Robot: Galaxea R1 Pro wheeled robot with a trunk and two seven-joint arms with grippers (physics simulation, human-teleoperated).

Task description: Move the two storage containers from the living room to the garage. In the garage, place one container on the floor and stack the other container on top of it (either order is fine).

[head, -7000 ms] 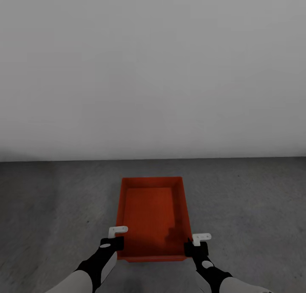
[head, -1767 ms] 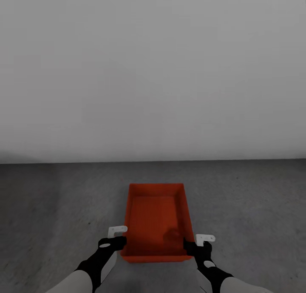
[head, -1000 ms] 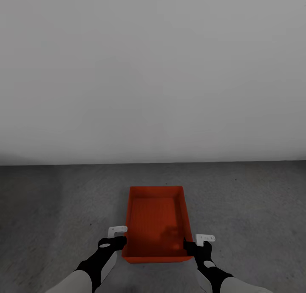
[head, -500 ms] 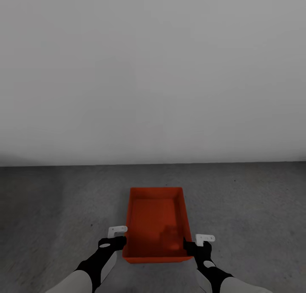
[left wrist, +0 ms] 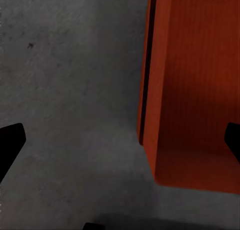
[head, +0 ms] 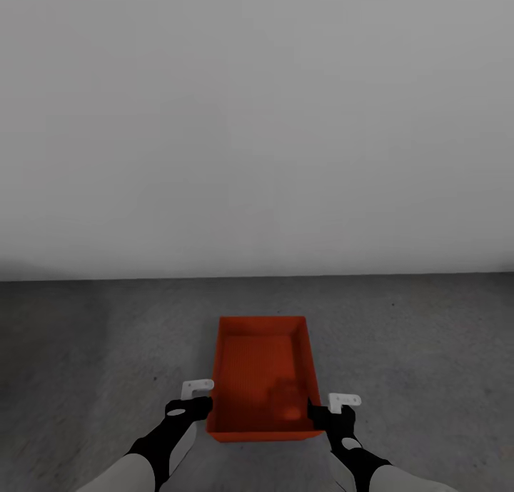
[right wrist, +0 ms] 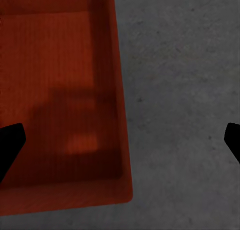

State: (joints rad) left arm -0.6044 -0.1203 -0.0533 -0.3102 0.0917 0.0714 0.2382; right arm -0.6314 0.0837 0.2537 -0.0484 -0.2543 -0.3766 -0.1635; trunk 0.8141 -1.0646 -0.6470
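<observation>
Plain pale grey wall (head: 257, 121) fills the upper part of the head view, and dark grey concrete floor (head: 86, 349) runs from its foot toward the robot. Two orange-red storage containers sit stacked on that floor in the garage, straight ahead of the robot and well short of the wall, open side up, the upper one's ribbed bottom bare.

The upper container's long axis runs directly away from the robot, so its short near wall faces the arms and its two long walls lie one to each side. The left gripper (head: 198, 394) stands just outside the near left corner, and the right gripper (head: 335, 406) just outside the near right corner. Both sit about equally close, with the containers between them.

In the left wrist view the left gripper (left wrist: 120, 140) has its dark fingertips spread wide, straddling the container's long wall (left wrist: 152, 84) without pinching it. In the right wrist view the right gripper (right wrist: 120, 140) is likewise spread, one tip over the container's inside (right wrist: 55, 89) and the other over bare concrete. Both therefore read as released, with the containers resting on their own.

Both forearms reach forward and low, roughly parallel, wrists bent downward so the fingers point toward the floor.

Both containers look placed. One is stacked on the other, and lifting both arms straight up would avoid nudging the walls.
</observation>
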